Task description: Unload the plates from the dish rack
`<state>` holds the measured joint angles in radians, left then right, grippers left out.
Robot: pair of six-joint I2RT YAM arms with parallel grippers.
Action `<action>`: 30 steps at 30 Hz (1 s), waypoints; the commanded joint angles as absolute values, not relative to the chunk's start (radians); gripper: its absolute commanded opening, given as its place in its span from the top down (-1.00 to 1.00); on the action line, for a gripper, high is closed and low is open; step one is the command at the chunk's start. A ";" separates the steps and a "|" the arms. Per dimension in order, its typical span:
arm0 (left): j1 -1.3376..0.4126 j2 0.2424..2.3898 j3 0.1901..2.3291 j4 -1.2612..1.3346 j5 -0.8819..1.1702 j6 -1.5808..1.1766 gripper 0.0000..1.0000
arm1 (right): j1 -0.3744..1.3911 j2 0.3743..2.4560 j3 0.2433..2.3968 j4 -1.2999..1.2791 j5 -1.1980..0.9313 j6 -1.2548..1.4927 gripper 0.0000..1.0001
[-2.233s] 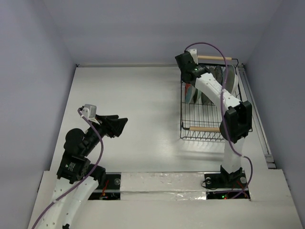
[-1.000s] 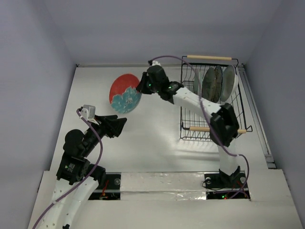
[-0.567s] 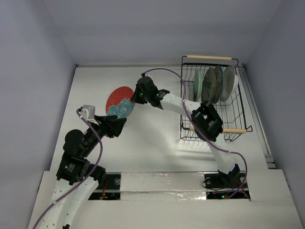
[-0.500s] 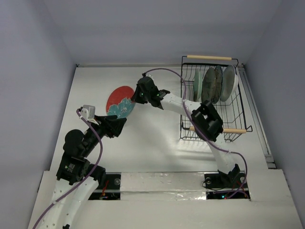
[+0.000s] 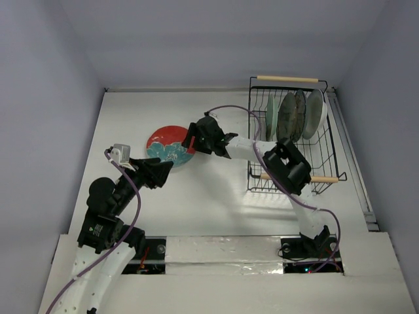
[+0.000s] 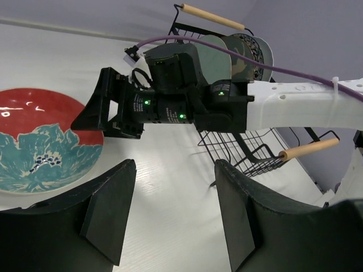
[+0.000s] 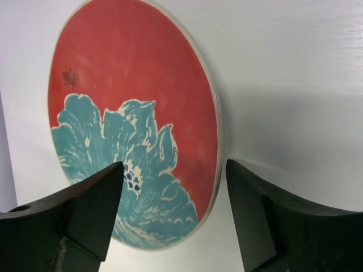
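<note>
The red, teal-flowered plate (image 5: 169, 145) is lying flat on the table (image 5: 216, 196). The right gripper (image 5: 190, 140) is hovering at its rim, fingers (image 7: 85, 215) standing apart. The left gripper (image 5: 163, 169) is also gaping, empty.

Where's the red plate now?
Top view: the red plate lies flat on the table, left of the dish rack, right beside the open right gripper.

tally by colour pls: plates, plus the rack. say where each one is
Red plate with teal flowers: 1, on the table
Grey-green plates: 2, standing in the dish rack
Dark-patterned plate: 1, standing in the rack
White plate: 1, standing in the rack
Dish rack: 1
Total: 6 things, 5 of them plates
</note>
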<state>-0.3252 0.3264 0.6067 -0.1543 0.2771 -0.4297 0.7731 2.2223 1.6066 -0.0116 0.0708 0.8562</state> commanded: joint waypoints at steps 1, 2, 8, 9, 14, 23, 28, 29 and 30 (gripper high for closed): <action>-0.322 0.322 0.623 -0.118 0.278 -0.428 -0.09 | 0.776 2.080 1.588 0.060 0.118 0.836 -0.63; -0.322 0.324 0.623 -0.118 0.278 -0.428 -0.09 | 0.776 2.062 1.586 0.057 0.132 0.825 -0.72; -0.322 0.322 0.623 -0.118 0.278 -0.428 -0.09 | 0.785 1.861 1.566 0.003 0.218 0.671 -0.33; -0.322 0.322 0.623 -0.118 0.279 -0.426 -0.09 | 0.785 1.803 1.574 -0.052 0.257 0.640 0.57; -0.322 0.321 0.621 -0.115 0.290 -0.428 0.17 | 0.740 1.655 1.588 -0.328 0.562 0.454 1.00; -0.322 0.321 0.620 -0.115 0.281 -0.433 0.67 | 0.540 1.577 1.534 -0.620 0.796 0.338 -0.09; -0.322 0.322 0.620 -0.115 0.285 -0.433 0.43 | 0.499 1.620 1.532 -0.612 0.770 0.295 -0.21; -0.322 0.324 0.620 -0.117 0.285 -0.431 0.41 | 0.499 1.635 1.542 -0.617 0.770 0.293 -0.21; -0.322 0.322 0.620 -0.115 0.285 -0.430 0.38 | 0.499 1.667 1.551 -0.621 0.772 0.288 -0.19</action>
<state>-0.3252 0.3264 0.6064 -0.1547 0.2802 -0.4313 0.4969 1.6321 1.5234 -0.5892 0.7372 0.3340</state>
